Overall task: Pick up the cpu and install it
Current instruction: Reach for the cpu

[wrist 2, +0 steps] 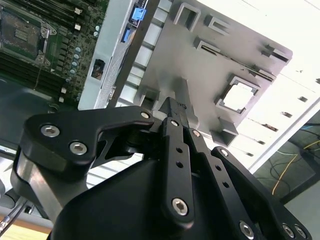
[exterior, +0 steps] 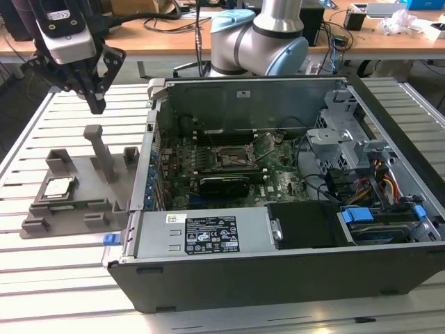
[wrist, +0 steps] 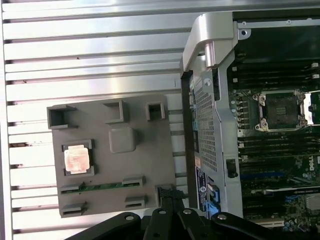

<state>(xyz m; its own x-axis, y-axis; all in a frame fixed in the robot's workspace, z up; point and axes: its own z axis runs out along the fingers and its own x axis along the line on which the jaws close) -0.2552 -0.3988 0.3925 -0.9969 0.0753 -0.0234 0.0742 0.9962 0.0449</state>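
The cpu [exterior: 58, 188] is a small silver square lying flat in a recess of the grey fixture plate [exterior: 87, 172], at the exterior view's left. Both wrist views look down on the cpu [wrist 2: 238, 96] [wrist: 76, 159]. My gripper [exterior: 97, 106] hangs well above the plate, on the case side of the cpu, holding nothing. Its black fingers meet at the tips, so the gripper [wrist 2: 175, 107] [wrist: 171, 192] is shut. The square socket [exterior: 231, 158] sits on the motherboard inside the open computer case, and the socket [wrist: 281, 109] looks bare inside its frame.
The open computer case [exterior: 208, 233] stands right beside the fixture plate, with its side wall [wrist: 207, 125] between plate and motherboard. An upright post [exterior: 101, 149] rises from the plate. A slatted white table [exterior: 62, 278] carries everything. Drive cages and cables [exterior: 368, 181] fill the case's far side.
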